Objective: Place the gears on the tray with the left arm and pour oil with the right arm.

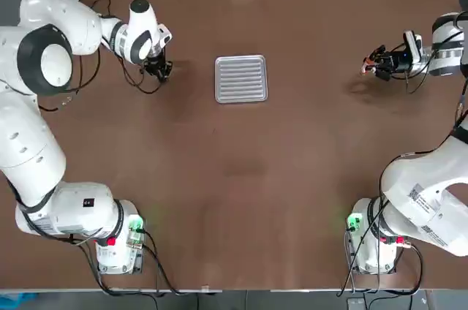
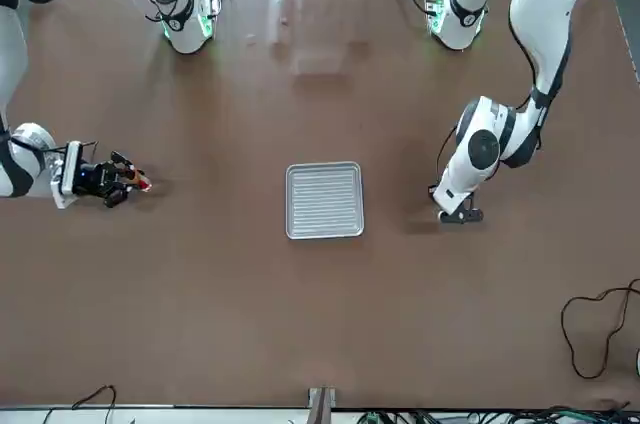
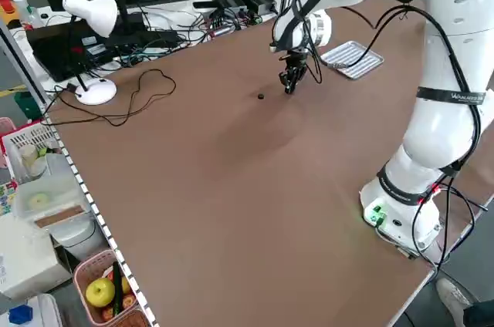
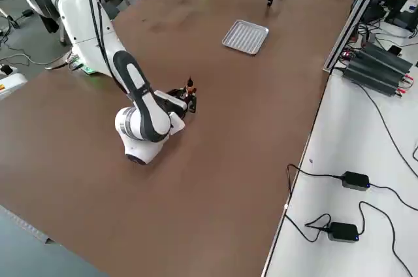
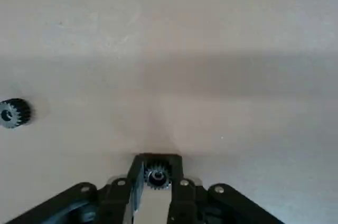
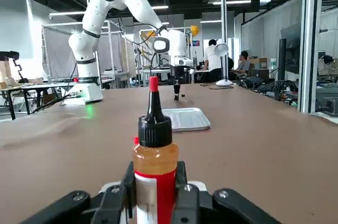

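My left gripper (image 1: 159, 69) is down at the table to the left of the ribbed silvery tray (image 1: 241, 79), shut on one small dark gear (image 5: 157, 175). The second gear (image 5: 11, 113) lies loose on the table a short way off, also visible in the left side view (image 3: 261, 96). Far to the tray's right, my right gripper (image 1: 373, 65) sits low over the table, shut on the oil bottle (image 6: 154, 166). The bottle stands upright with its red tip up. The tray (image 6: 185, 119) has nothing on it.
Cables, a white desk lamp (image 3: 91, 15) and electronics crowd the far edge beyond the table. The arm bases (image 1: 117, 240) stand at the near edge. Bare brown tabletop lies between the tray and both grippers.
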Controlling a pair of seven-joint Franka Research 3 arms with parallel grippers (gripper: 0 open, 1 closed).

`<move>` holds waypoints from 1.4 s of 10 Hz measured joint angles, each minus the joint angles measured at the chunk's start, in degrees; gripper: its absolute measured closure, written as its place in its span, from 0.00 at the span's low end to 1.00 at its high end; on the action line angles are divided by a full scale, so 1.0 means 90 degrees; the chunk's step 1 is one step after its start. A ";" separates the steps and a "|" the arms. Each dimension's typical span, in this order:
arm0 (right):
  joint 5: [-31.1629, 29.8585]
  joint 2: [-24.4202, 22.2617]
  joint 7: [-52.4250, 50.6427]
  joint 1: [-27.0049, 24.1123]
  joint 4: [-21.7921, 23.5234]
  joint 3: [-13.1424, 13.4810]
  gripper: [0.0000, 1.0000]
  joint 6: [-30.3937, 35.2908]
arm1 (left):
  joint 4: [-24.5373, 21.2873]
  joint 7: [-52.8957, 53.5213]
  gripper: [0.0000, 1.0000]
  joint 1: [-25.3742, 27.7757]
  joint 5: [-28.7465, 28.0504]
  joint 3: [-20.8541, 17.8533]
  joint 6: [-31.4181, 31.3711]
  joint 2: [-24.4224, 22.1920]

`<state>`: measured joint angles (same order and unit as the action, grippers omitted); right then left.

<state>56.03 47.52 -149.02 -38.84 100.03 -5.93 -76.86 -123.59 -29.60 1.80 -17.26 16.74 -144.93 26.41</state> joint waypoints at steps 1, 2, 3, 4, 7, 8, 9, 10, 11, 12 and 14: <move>0.0000 -0.0003 0.0000 0.0004 -0.0001 -0.0041 0.69 0.0035 | 0.0099 -0.0259 0.75 0.0007 0.0000 0.0194 0.0039 -0.0006; 0.0001 -0.0010 0.0000 0.0006 -0.0004 -0.0059 0.69 0.0053 | 0.0260 -0.0543 0.75 0.0005 0.0000 0.0431 0.0156 -0.0012; 0.0001 -0.0035 0.0040 0.0006 -0.0009 -0.0064 0.69 0.0069 | 0.0486 -0.0845 0.75 -0.0009 0.0060 0.0697 0.0320 -0.0015; 0.0002 -0.0089 0.0109 0.0005 -0.0020 -0.0062 0.69 0.0107 | 0.0770 -0.1120 0.75 -0.0051 0.0215 0.0956 0.0549 -0.0018; 0.0002 -0.0264 0.0237 -0.0001 -0.0046 -0.0051 0.69 0.0179 | 0.1551 -0.1861 0.75 -0.0591 0.0605 0.1207 0.0997 0.0115; 0.0002 -0.0276 0.0242 -0.0005 -0.0046 -0.0044 0.69 0.0202 | 0.1741 -0.2207 0.75 -0.0824 0.0608 0.1211 0.1002 0.0270; 0.0002 -0.0277 0.0242 -0.0010 -0.0045 -0.0033 0.69 0.0236 | 0.1962 -0.2520 0.75 -0.1033 0.0609 0.1212 0.1002 0.0490; 0.0002 -0.0280 0.0243 -0.0016 -0.0048 -0.0030 0.69 0.0272 | 0.2225 -0.2815 0.75 -0.1243 0.0609 0.1210 0.1002 0.0758; 0.0002 -0.0299 0.0265 -0.0014 -0.0057 -0.0037 0.69 0.0285 | 0.2495 -0.3100 0.75 -0.1470 0.0609 0.1203 0.1002 0.1034; 0.0002 -0.0352 0.0331 -0.0008 -0.0063 -0.0048 0.69 0.0294 | 0.2738 -0.3314 0.75 -0.1686 0.0608 0.1196 0.1002 0.1277; 0.0005 -0.0585 0.0682 0.0049 -0.0078 -0.0078 0.69 0.0314 | 0.2940 -0.3454 0.75 -0.1879 0.0607 0.1173 0.1002 0.1507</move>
<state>56.07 42.25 -142.88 -38.39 99.33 -6.63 -74.03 -97.13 -60.69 -15.10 -11.80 27.29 -135.91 39.98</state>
